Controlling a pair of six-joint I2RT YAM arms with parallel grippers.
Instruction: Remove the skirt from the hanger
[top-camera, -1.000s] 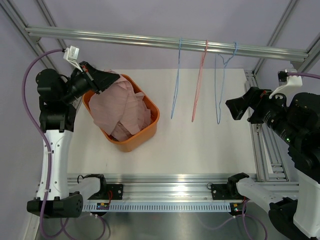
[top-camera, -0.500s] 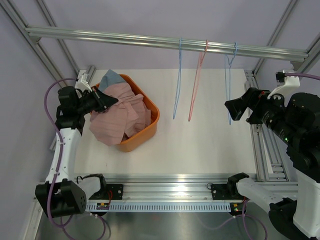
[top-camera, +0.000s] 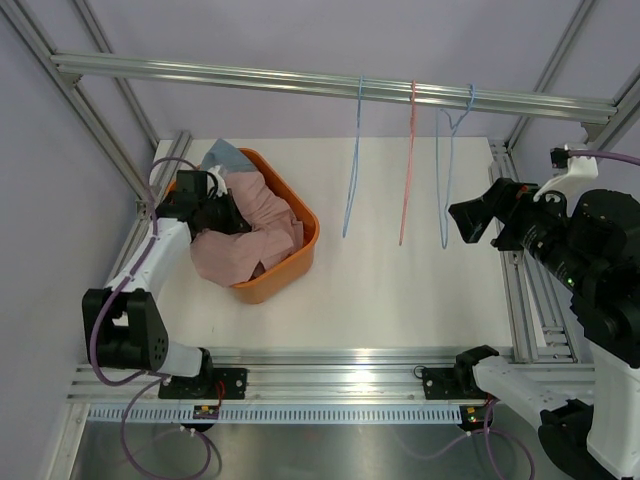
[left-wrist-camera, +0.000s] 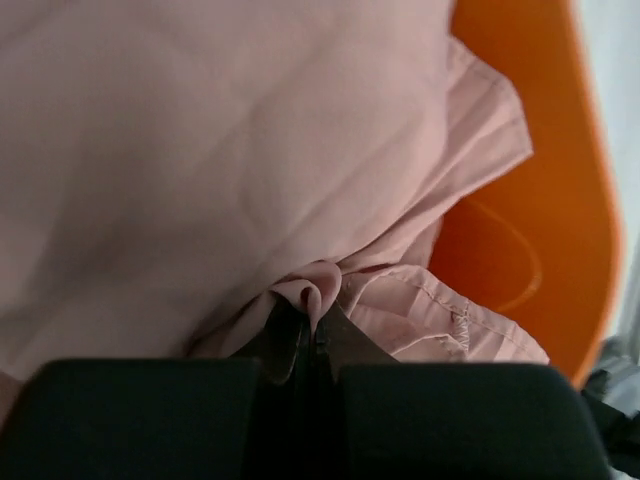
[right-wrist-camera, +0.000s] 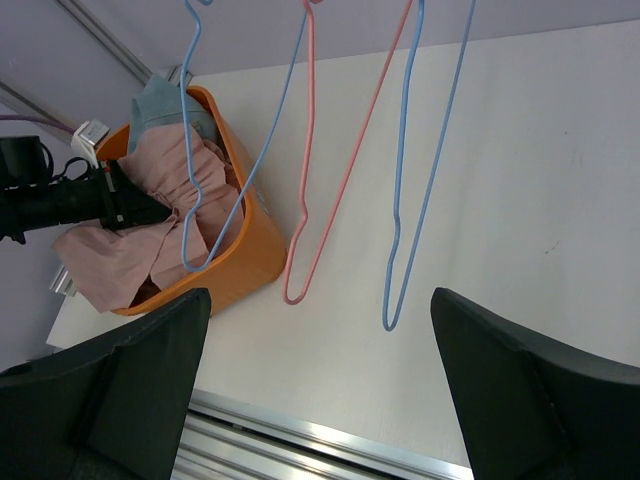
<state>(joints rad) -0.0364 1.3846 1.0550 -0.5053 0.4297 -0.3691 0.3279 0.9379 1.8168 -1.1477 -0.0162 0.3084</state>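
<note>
Well, skirt (top-camera: 245, 238): pink, bunched in the orange basket (top-camera: 308, 222), spilling over its near-left rim onto the table, well apart from the hangers.
left gripper (left-wrist-camera: 315, 345): I've got the jaws pinched tight on a fold of the skirt, over the basket's left side.
right gripper (right-wrist-camera: 320, 300): fingers spread wide with nothing between them, held above the table's right edge.
hangers: left blue hanger (top-camera: 350, 165), pink hanger (top-camera: 408, 165) and right blue hanger (top-camera: 445, 170) dangle side by side from the overhead rail (top-camera: 250, 78).
edges: the basket sits at the far-left corner, close to the slanted frame post (top-camera: 120, 90); a grey-blue cloth (top-camera: 222, 157) pokes out at its far end.
open room: I see bare white table (top-camera: 400, 290) from the basket across to the right arm, under the hangers.
room: pale lilac walls behind an aluminium frame.
</note>
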